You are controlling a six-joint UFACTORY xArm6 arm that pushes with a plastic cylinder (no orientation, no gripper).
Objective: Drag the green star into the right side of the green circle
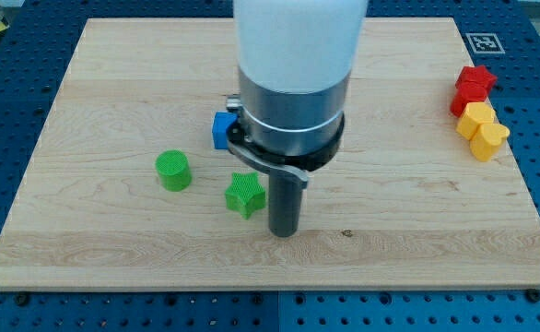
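Positioning comes first: my tip (285, 231) sits on the counter (408, 231) just to the view's right of the green star (245, 195), close to it, though I cannot tell whether the two touch. The end effector is a plain dark rod with nothing to open or close, and it holds nothing; it can only push.

Procedure for the step in hand, as I judge it:
1. Keep the tip on the star's right flank, level with the star's middle, so the push runs toward the view's left.
2. Aim the line of travel at the green circle (172, 171), which stands to the view's left of the star and slightly nearer the view's top, with bare counter between them.
3. Advance slowly. A star's points can catch the rod off-centre and spin the block away; correct by re-centring behind it.
4. Stop once the star meets the circle's right side, before the circle itself is shoved.

Green star: a small, ribbed, bright green block with short blunt points, lying flat near the middle of the counter. The green circle is a short ribbed cylinder of the same colour.

Other blocks are clear of the path: a blue block (222, 128), partly hidden behind the arm, and red (473, 86) and yellow (483, 130) blocks at the view's far right.
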